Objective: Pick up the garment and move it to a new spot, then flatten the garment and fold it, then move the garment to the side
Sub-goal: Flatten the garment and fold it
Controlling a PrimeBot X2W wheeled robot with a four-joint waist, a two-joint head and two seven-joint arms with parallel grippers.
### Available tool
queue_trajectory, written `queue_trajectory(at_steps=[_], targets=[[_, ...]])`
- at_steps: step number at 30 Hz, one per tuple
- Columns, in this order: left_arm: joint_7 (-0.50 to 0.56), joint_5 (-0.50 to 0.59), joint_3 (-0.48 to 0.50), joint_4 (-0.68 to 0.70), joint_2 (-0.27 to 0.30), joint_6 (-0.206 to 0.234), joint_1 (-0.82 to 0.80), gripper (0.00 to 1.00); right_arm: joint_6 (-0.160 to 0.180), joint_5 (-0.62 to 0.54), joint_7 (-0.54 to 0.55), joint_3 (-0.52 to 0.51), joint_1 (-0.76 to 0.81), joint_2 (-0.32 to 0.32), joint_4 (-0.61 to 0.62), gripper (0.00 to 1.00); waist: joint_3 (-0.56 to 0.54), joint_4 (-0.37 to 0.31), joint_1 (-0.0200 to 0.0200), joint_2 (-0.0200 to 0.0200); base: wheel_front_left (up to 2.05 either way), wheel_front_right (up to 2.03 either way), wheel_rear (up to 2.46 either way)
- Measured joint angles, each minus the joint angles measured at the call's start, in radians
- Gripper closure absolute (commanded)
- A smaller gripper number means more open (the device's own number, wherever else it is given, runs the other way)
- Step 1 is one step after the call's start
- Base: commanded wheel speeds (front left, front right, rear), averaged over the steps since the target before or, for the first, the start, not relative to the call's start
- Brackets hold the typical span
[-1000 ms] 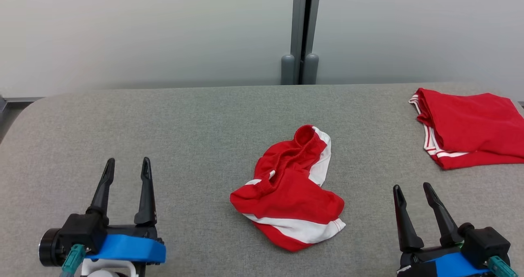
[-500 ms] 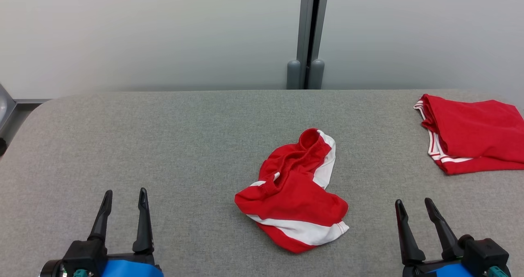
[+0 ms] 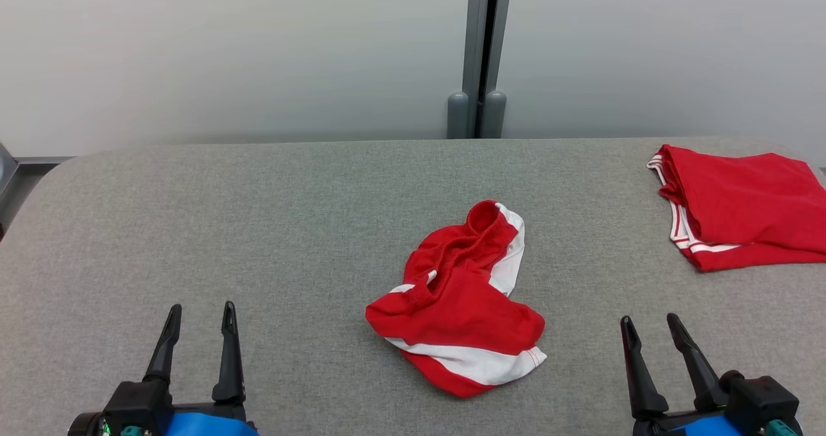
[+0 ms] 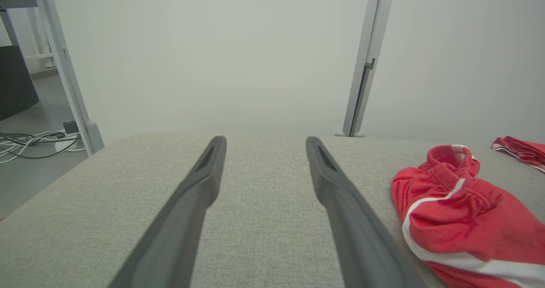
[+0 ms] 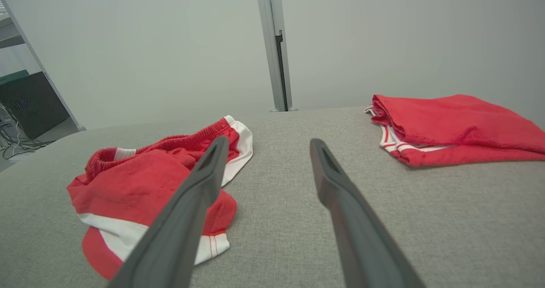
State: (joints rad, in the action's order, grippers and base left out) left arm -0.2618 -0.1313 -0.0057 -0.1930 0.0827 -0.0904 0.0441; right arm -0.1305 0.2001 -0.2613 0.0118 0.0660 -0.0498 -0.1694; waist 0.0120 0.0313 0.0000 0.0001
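Observation:
A crumpled red garment (image 3: 459, 300) with white stripes lies in a heap at the middle of the grey padded table (image 3: 271, 217). It shows at the right edge of the left wrist view (image 4: 460, 220) and at the left of the right wrist view (image 5: 144, 190). My left gripper (image 3: 201, 312) stands open near the table's front left, well left of the garment, nothing between its fingers. At the front right my right gripper (image 3: 648, 323) is open and empty too, right of the garment. Both sets of fingers point away from me over bare table (image 4: 264, 141) (image 5: 266, 141).
A second red garment (image 3: 742, 204) with white trim lies folded at the table's far right edge, also in the right wrist view (image 5: 447, 126). A pale wall with a grey post (image 3: 481, 55) stands behind the table. Cables lie on the floor (image 4: 34, 141) past the table's left end.
Both grippers have drawn back toward the picture's bottom edge, staying open. The head camera has shifted slightly. The garment has not moved.

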Motion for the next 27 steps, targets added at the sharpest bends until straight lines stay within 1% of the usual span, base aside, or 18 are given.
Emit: queue_trajectory(at_steps=[11, 15, 19, 24, 27], targets=[[0.000, 0.012, 0.017, -0.010, -0.009, -0.013, 0.000, 0.00, 0.000, -0.002, 0.000, 0.004, 0.000, 0.000, -0.007, 0.00, -0.006, -0.010, 0.0000, 0.0000, 0.00, 0.00, 0.00], [0.000, 0.012, 0.008, -0.017, -0.012, -0.019, -0.018, 0.00, 0.000, -0.003, 0.000, 0.005, 0.000, 0.000, -0.008, 0.00, 0.000, -0.016, 0.0000, 0.0000, 0.00, 0.00, 0.00], [0.000, 0.020, -0.052, -0.035, -0.014, -0.030, -0.093, 0.00, 0.000, -0.006, 0.000, 0.011, -0.008, 0.000, -0.007, 0.00, 0.012, -0.027, 0.0000, 0.0000, 0.00, 0.00, 0.00], [0.000, 0.017, -0.167, -0.104, 0.000, -0.035, -0.218, 0.00, 0.000, -0.007, 0.000, 0.015, -0.022, 0.000, -0.006, 0.00, 0.033, -0.056, 0.0001, 0.0000, 0.00, 0.00, 0.00], [-0.001, -0.004, -0.258, -0.157, 0.013, -0.039, -0.282, 0.00, 0.000, -0.006, 0.000, 0.014, -0.025, 0.000, -0.006, 0.00, 0.048, -0.077, 0.0001, 0.0000, 0.00, 0.00, 0.00]])
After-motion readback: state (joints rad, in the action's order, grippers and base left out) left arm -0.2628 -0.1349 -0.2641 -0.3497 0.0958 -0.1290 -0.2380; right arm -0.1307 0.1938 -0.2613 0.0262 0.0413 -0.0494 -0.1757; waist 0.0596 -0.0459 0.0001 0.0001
